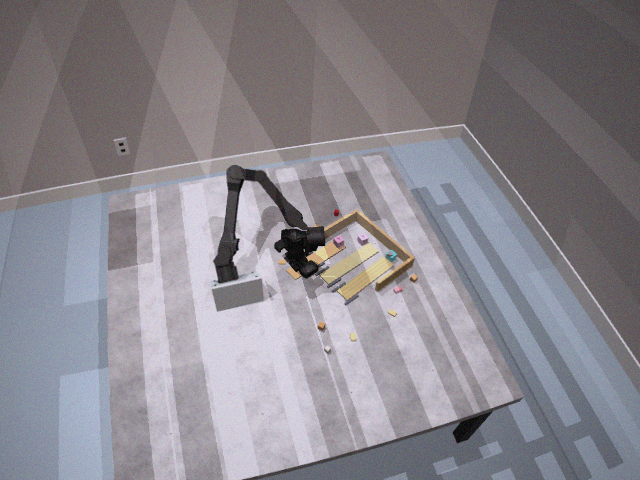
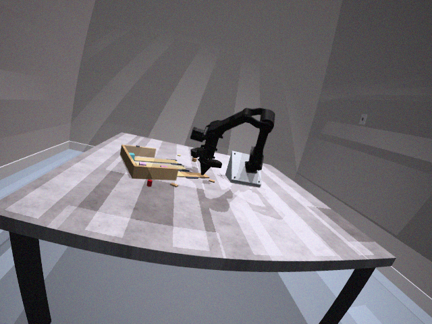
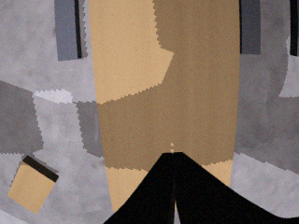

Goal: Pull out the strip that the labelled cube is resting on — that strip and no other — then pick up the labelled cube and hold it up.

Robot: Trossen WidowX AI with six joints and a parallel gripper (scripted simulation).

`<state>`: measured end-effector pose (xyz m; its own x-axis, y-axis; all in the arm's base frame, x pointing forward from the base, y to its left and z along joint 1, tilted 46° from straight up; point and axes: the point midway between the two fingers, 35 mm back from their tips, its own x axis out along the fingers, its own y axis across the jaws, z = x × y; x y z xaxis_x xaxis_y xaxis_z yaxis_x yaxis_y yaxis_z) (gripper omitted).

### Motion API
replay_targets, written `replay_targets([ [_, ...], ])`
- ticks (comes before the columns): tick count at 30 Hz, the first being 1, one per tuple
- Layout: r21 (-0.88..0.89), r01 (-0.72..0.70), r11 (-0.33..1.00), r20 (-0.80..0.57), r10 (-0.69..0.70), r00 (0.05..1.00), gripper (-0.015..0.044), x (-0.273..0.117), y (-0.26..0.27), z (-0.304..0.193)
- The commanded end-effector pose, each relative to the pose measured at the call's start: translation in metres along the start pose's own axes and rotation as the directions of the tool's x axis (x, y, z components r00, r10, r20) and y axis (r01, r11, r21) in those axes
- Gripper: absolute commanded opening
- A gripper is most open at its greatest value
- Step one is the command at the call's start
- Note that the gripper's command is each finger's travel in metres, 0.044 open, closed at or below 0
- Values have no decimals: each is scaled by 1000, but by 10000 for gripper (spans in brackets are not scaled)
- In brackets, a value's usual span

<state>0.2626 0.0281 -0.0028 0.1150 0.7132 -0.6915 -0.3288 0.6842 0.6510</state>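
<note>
- The claw (image 1: 296, 262) (image 2: 204, 173) (image 3: 172, 162) is clenched with nothing between its tips, pointing down over the near part of the orange strip (image 1: 334, 250) (image 2: 194, 174) (image 3: 163, 112)
- Whether the tips touch that strip, I cannot tell
- The orange strip sticks out through the open side of the wooden frame (image 1: 385, 236) (image 2: 153, 173) toward the arm, between two grey rails (image 3: 66, 35) (image 3: 250, 30)
- A pink cube (image 1: 338, 241) is at its far end, inside the frame
- A second pink cube (image 1: 362, 239) is near the far end of the middle yellow strip (image 1: 351, 263)
- A teal cube (image 1: 391, 255) (image 2: 131, 156) is by the far end of the other yellow strip (image 1: 364, 279)
- Labels are too small to read, so which cube is the labelled one cannot be told; all three are within the frame
- A red piece (image 1: 336, 212) (image 2: 149, 182) lies on the surface (image 1: 248, 382) (image 2: 156, 223) (image 3: 61, 121), outside the frame
</note>
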Motion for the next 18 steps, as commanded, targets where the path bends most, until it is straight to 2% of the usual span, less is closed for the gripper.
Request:
replay_targets([
  [1,5,-6,1000,-25,6,1000,0,5,3,-13],
  [18,6,-6,1000,-27,6,1000,0,4,3,-39],
])
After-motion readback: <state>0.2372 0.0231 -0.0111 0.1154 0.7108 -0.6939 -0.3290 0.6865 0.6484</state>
